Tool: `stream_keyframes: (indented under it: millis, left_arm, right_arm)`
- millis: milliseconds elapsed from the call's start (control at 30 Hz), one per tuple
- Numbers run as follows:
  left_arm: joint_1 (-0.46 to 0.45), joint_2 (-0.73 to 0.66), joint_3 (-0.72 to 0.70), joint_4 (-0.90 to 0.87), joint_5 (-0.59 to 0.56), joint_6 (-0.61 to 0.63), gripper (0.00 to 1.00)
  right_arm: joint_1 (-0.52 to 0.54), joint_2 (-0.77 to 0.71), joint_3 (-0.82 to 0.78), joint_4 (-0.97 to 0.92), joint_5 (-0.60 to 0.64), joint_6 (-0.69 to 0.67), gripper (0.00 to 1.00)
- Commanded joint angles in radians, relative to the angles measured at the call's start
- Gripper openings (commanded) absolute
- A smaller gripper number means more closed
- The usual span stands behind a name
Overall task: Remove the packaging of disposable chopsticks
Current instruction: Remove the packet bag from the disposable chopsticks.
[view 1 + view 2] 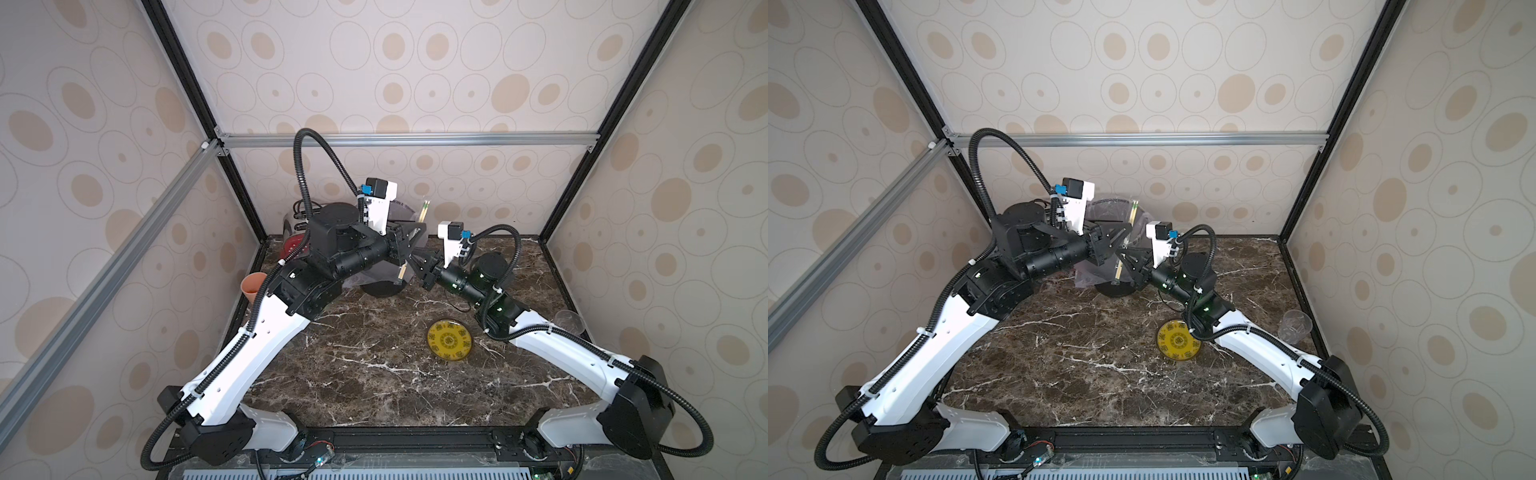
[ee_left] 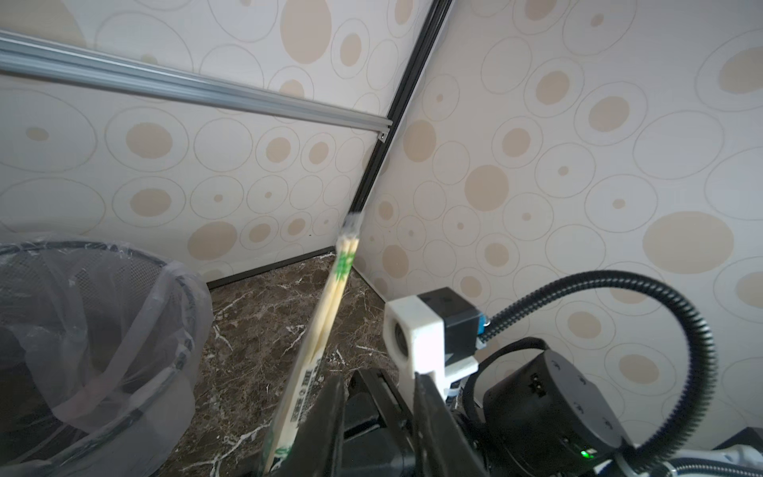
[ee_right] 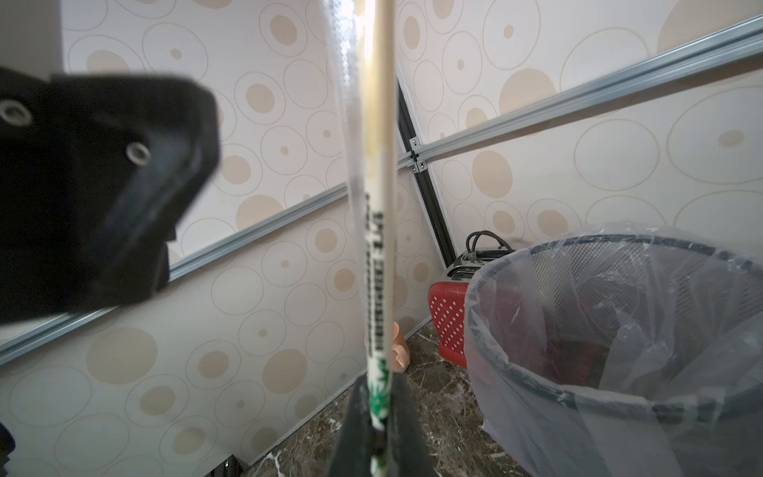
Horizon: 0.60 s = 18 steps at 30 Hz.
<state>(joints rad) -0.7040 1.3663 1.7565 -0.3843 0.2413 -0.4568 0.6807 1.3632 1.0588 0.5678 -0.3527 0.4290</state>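
Nearest the robot's base, a yellow plate (image 1: 449,342) lay on the marble tabletop (image 1: 374,374). A clear cup (image 1: 1295,327) stood near the right edge. Farther back, above the table, the right gripper (image 3: 380,396) pinched the middle part of the packaging (image 3: 373,264), a narrow clear sleeve with green and dark print. It was tilted upward. The disposable chopsticks (image 2: 330,305), two pale tan sticks, were inside it. The left gripper (image 2: 379,378) stood just beside the sleeve, jaws parted. Behind them stood a black mesh bin (image 3: 619,243) lined with a translucent bag (image 2: 124,314). Its contents could not be determined. An orange cup (image 1: 252,286) stood at the left edge.
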Motion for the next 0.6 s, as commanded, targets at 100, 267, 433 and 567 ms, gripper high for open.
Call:
stream_keyframes:
  millis: [100,267,433,567]
  left_arm:
    - [0.027,0.068,0.128,-0.120,0.000,0.084,0.49]
    - [0.049,0.108,0.176,-0.144,-0.004,0.082,0.63]
    - [0.069,0.115,0.178,-0.141,-0.025,0.076,0.64]
    - [0.087,0.116,0.170,-0.111,0.025,0.049,0.54]
  right_arm:
    - [0.006,-0.023,-0.014,-0.022,-0.070,-0.019,0.00]
    - [0.011,-0.020,-0.009,-0.036,-0.086,-0.030,0.00]
    - [0.016,-0.021,-0.010,-0.045,-0.091,-0.036,0.00]
    - [0.016,-0.019,-0.013,-0.054,-0.090,-0.044,0.00]
